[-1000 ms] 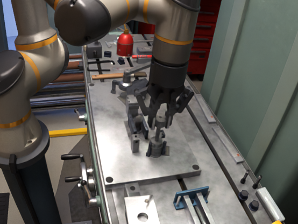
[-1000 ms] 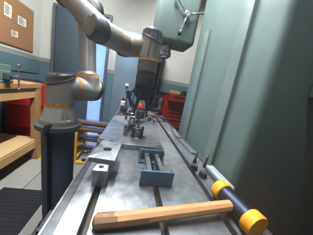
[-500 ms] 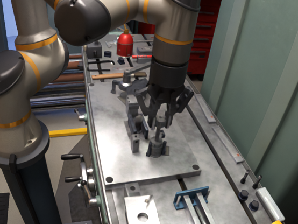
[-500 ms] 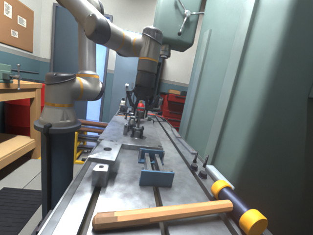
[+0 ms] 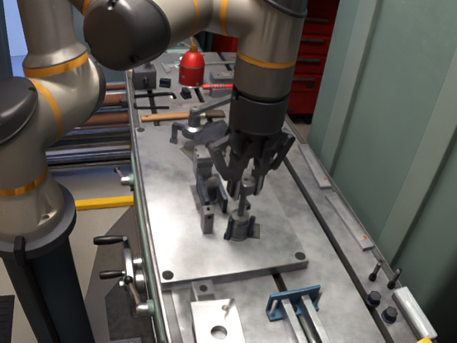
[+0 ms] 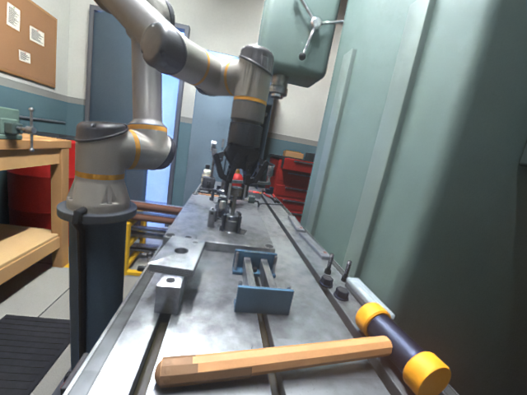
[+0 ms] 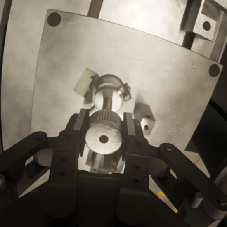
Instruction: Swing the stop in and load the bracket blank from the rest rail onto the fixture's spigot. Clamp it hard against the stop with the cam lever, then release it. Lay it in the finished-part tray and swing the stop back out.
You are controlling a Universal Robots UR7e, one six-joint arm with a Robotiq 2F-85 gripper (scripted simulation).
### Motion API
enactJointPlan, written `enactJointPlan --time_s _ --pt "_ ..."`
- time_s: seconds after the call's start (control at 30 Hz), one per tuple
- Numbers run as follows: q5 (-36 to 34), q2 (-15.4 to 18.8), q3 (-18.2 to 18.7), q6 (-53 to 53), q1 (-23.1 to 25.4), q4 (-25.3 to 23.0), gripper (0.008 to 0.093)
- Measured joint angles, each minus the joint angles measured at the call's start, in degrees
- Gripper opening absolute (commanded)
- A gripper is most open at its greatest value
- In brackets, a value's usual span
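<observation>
My gripper (image 5: 246, 184) (image 7: 103, 131) (image 6: 233, 192) hangs straight down over the middle of the fixture plate (image 5: 214, 206). Between its fingers is a knurled round knob (image 7: 103, 135) (image 5: 247, 183) on top of a thin upright stem, which rises from a round post with dark side lugs (image 5: 240, 227) (image 7: 109, 91). A small grey block with a hole (image 5: 207, 219) (image 7: 145, 120) stands just left of that post. The bracket blank (image 5: 215, 319) (image 6: 181, 255), a flat plate with a round hole, lies near the front of the table, and blue-ended rails (image 5: 295, 307) (image 6: 257, 280) lie beside it. My gripper is closed on the knurled knob.
Behind the fixture stand a cam clamp (image 5: 198, 125), a red oil can (image 5: 191, 66), small blocks and hex keys. A green machine column (image 5: 392, 123) walls the right side. A mallet (image 6: 298, 353) lies across the near end, and bolts (image 5: 381, 280) sit along the right edge.
</observation>
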Motion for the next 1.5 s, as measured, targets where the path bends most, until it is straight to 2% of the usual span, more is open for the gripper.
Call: enactJointPlan --time_s 0.37,1.13,1.5 --pt "0.0 0.0 0.0 -15.7 0.0 0.0 0.008" --pt "0.0 0.0 0.0 -57.0 0.0 0.0 0.008" --pt "0.0 0.0 0.0 -71.4 0.0 0.0 0.008"
